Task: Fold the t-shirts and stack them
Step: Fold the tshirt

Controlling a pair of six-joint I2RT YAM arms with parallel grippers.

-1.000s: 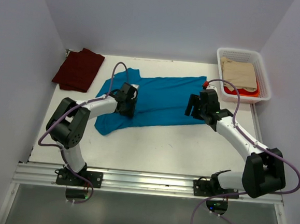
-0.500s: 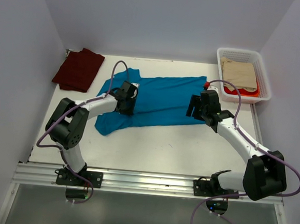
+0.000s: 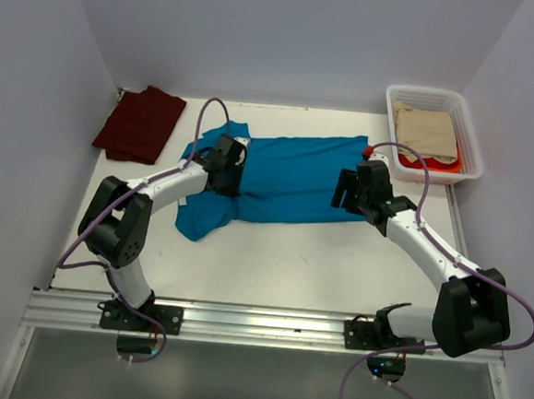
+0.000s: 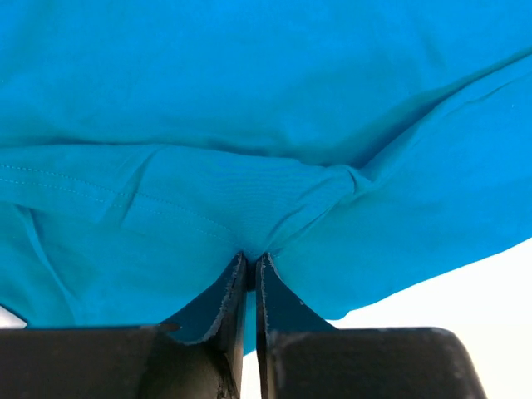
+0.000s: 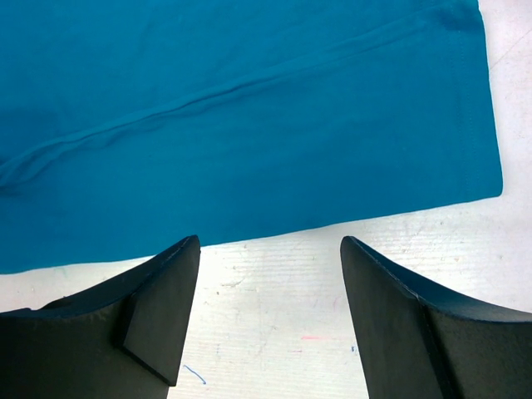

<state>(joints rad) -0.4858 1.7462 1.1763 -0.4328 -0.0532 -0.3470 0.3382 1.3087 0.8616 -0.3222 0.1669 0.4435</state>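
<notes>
Teal t-shirt point(image 3: 297, 176) rumpled where left tool point(image 4: 252, 259) pinches, maroon t-shirt point(image 3: 141, 122) folded

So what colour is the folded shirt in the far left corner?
The folded shirt is dark maroon, best seen from the top camera.

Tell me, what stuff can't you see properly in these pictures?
- Top view: left gripper fingertips, hidden under its own wrist.
- Left wrist view: most of the teal t-shirt, cut off by the edges.
- Top view: the red thing in the basket, mostly covered by beige cloth.
- Top view: inner layers of the maroon t-shirt, folded under.
</notes>
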